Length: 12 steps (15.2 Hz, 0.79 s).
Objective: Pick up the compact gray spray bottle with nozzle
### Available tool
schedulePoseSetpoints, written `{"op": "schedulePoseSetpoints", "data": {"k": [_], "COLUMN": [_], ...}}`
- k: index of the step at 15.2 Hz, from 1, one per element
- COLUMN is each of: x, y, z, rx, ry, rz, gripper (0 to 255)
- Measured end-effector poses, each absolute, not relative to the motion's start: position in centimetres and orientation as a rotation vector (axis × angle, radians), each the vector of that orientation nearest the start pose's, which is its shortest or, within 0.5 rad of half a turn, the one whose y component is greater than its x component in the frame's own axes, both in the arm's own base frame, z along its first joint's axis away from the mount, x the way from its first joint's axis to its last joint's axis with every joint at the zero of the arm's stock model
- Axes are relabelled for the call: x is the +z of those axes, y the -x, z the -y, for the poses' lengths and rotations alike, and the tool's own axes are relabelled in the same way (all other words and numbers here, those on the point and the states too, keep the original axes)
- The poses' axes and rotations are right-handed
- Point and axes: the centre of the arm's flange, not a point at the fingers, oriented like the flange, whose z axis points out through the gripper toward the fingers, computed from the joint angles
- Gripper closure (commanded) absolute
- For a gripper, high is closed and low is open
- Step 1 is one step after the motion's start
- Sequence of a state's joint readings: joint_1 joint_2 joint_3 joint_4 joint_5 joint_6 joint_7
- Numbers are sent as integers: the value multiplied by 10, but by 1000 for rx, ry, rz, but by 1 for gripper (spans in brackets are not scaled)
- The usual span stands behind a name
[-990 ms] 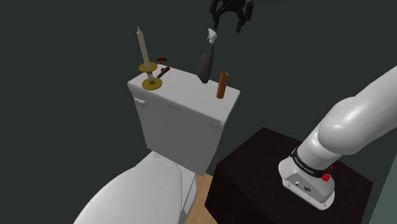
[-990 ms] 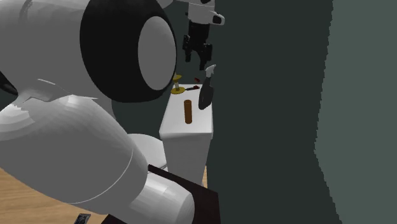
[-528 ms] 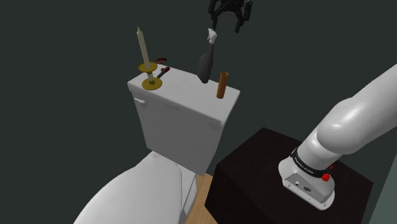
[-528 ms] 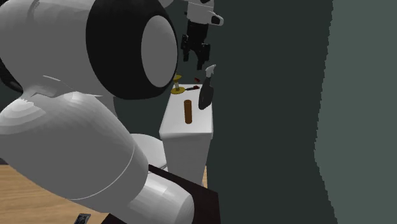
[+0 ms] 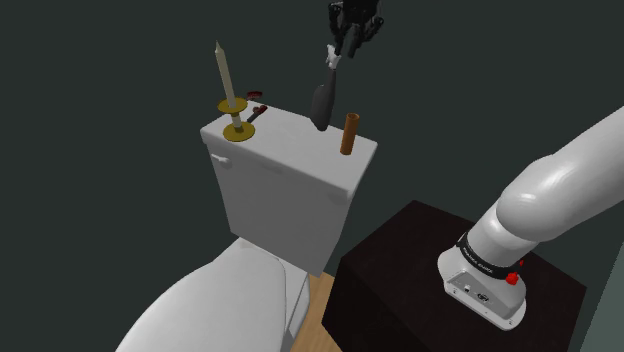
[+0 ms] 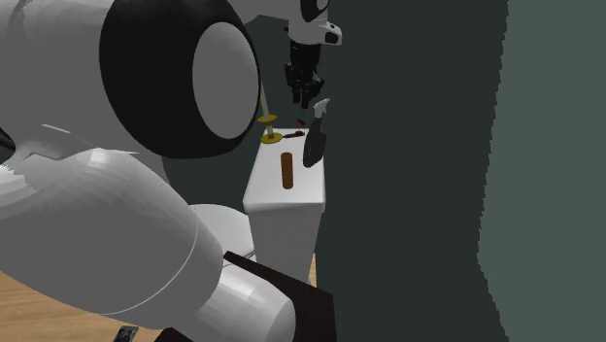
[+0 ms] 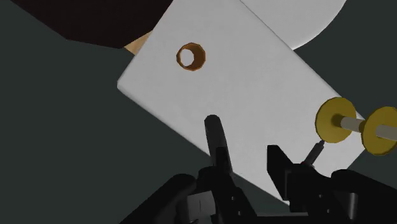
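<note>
Spray bottle (image 5: 321, 100), dark gray with a pale nozzle, stands upright just beneath our claw (image 5: 350, 42), on the white toilet tank lid (image 5: 290, 155) against the dark green wall (image 5: 120, 80). We see the claw's fingers apart, clasping nothing. Lower still, a brown tube (image 5: 349, 134) and a candle (image 5: 224, 72) flank the bottle.

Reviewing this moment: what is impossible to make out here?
- Shoulder view: the pincer overlaps the nozzle of the spray bottle; contact cannot be told.
- Shoulder view: the small dark-red item is too small to identify and sits partly behind the candle holder.
- Second exterior view: the arm hides most of the candle.
</note>
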State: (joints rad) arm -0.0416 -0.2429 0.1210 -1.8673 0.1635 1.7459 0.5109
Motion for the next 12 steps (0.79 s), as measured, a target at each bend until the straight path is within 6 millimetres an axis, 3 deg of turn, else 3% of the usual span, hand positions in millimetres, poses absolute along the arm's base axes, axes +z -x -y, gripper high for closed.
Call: {"op": "schedulePoseSetpoints", "data": {"k": [7, 8, 12], "x": [620, 620, 623], "y": [-492, -493, -495], "z": [-68, -68, -70], "rx": [-268, -272, -171], "ry": [2866, 2865, 2912], "rz": [-657, -658, -678], "gripper": [255, 0, 0]}}
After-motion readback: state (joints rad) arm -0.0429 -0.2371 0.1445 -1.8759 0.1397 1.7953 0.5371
